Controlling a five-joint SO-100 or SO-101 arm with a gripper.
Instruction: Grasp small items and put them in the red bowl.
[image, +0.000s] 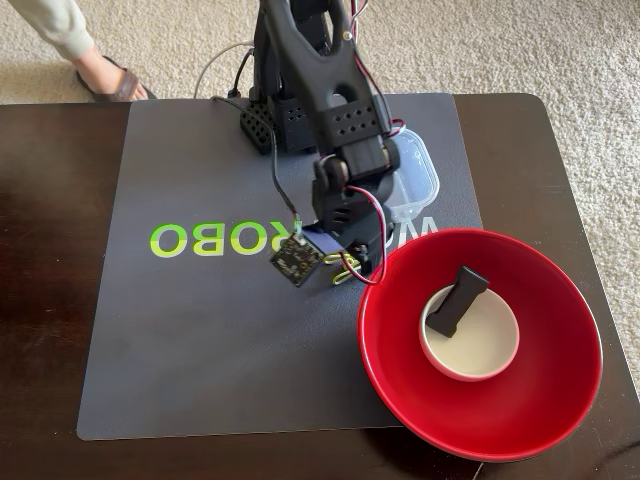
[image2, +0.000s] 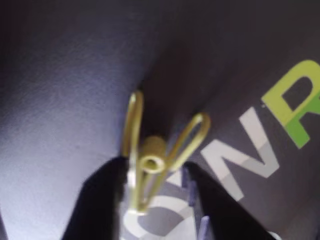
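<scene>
Glossy red bowl (image: 480, 345) sits at the lower right of the fixed view, overlapping the edge of the dark grey mat (image: 200, 340) that covers a dark wooden table (image: 45, 300). Inside the bowl: a small white round dish (image: 480, 345), and a dark grey oblong plastic piece (image: 456, 299) leaning across the dish's rim. Clear rounded-square plastic tub (image: 417, 180) stands on the mat behind the bowl, partly hidden by the black arm (image: 330, 110). Gripper (image: 348, 268) is low over the mat, just left of the bowl's rim; a bit of the yellow-green clip (image: 338, 272) shows at its tip. A small circuit board (image: 295, 258) hangs on wires to the left of the gripper. Mat carries green and white lettering (image: 205, 240). Beige carpet (image: 520, 50) around the table; a sandalled foot (image: 105, 78) at the top left.

Wrist view: the yellow-green clip (image2: 150, 160) fills the centre, wire loops pointing up, spring coil facing the camera. The two dark fingers (image2: 100, 200) stand on either side of it at the bottom of the frame, closed in against its lower end, gripper (image2: 152, 195) grasping the clip. Behind it the mat (image2: 60, 90) with the white and green lettering (image2: 250, 145); picture blurred.
</scene>
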